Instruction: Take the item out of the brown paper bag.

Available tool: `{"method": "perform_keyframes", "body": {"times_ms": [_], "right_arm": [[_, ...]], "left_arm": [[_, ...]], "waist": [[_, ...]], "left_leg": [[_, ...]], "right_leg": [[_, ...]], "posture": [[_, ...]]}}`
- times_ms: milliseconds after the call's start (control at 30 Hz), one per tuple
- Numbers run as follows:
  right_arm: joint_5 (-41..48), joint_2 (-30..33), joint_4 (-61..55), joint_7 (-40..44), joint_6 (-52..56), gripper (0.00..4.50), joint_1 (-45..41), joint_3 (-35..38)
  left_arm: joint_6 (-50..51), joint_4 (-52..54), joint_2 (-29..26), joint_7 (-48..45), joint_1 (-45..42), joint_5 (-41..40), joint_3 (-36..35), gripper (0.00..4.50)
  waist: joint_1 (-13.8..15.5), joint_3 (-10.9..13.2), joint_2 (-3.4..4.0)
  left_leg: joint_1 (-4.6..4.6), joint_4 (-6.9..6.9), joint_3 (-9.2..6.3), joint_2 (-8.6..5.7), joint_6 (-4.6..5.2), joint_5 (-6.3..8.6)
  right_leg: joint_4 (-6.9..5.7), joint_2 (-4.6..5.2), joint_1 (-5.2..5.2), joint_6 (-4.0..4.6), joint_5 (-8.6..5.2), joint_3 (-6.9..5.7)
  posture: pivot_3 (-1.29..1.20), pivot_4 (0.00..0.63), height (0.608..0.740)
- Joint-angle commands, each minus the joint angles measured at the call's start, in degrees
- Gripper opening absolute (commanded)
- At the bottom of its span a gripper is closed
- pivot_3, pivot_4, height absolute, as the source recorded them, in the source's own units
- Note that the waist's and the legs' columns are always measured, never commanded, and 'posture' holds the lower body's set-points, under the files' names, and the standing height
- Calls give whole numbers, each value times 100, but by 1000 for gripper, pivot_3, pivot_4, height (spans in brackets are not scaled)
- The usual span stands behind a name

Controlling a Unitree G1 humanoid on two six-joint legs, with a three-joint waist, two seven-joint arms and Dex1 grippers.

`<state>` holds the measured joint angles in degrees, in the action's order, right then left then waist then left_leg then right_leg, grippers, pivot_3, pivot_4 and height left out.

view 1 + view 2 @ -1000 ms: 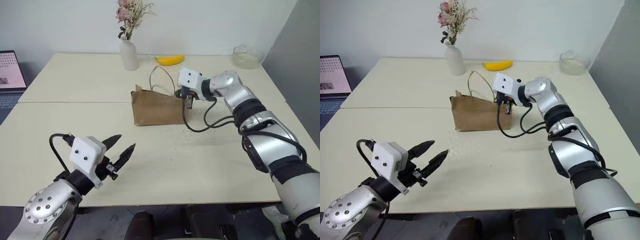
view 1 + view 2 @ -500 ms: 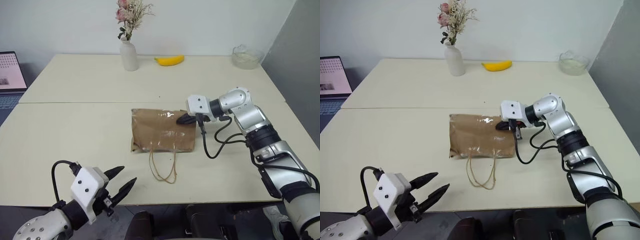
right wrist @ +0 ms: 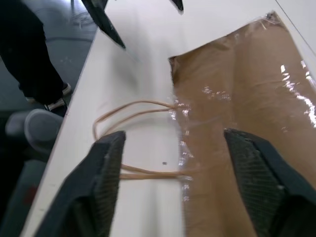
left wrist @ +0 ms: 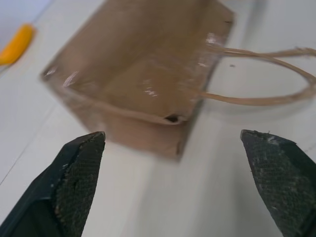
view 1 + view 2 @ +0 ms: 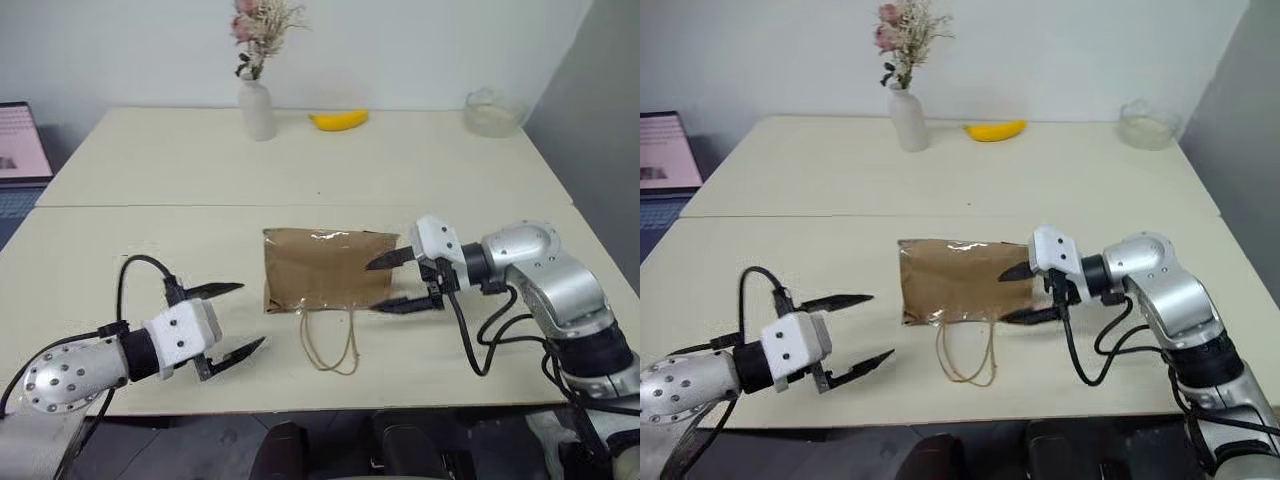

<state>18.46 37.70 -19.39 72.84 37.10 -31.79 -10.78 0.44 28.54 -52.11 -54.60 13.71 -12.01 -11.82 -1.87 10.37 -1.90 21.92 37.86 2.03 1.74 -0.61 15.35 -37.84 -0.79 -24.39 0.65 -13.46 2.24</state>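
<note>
The left gripper (image 5: 232, 320) hangs near the front edge of the tabletop (image 5: 150, 200), fingers spread wide, holding nothing. The brown paper bag (image 5: 325, 268) lies flat in the middle near the front, its cord handles (image 5: 330, 345) looping toward the front edge. The right gripper (image 5: 392, 282) is wide open at the bag's right edge, holding nothing. I cannot see the item.

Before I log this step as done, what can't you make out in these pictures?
- The item: hidden if inside the flat brown paper bag, whose paper walls cover it in every view.
- Bag's mouth: in the left wrist view, blurred, no opening visible.
- Glass bowl contents: too small, head views.
</note>
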Motion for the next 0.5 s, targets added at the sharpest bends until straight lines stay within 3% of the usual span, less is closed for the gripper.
{"method": "perform_keyframes", "body": {"times_ms": [33, 233, 467, 500], "right_arm": [[368, 212, -772, -436, 574, 3399, 347, 374], [585, 476, -1321, -1007, 950, 3399, 919, 621], [899, 649, -1654, -1402, 1184, 3399, 1263, 802], [947, 672, -1713, -1463, 1212, 3433, 1333, 819]], "left_arm": [[-1005, -546, -179, -643, -457, 284, 600, 4500], [-2240, -1497, -75, -1233, -1529, 843, 1746, 4500], [-3016, -2326, 587, -1100, -2289, 1405, 2604, 4500], [-3057, -2440, 718, -1060, -2388, 1460, 2705, 4314]], "waist": [[8, 1, 1], [15, 1, 0], [20, 0, -2], [21, 0, -3]], "left_leg": [[-1, 0, 0, 3, 0, 0], [0, 1, -6, 0, 0, 0], [6, -1, -8, 0, 1, 0], [7, -1, -11, -1, 1, 0]], "right_leg": [[0, -1, 0, 0, 0, -2], [-2, -2, 1, -1, 0, -5], [5, -5, 2, -40, 21, -6], [5, -5, 2, -41, 21, -8]], "posture": [[0, 150, 740], [0, 150, 740], [0, 150, 740], [0, 150, 740]]}}
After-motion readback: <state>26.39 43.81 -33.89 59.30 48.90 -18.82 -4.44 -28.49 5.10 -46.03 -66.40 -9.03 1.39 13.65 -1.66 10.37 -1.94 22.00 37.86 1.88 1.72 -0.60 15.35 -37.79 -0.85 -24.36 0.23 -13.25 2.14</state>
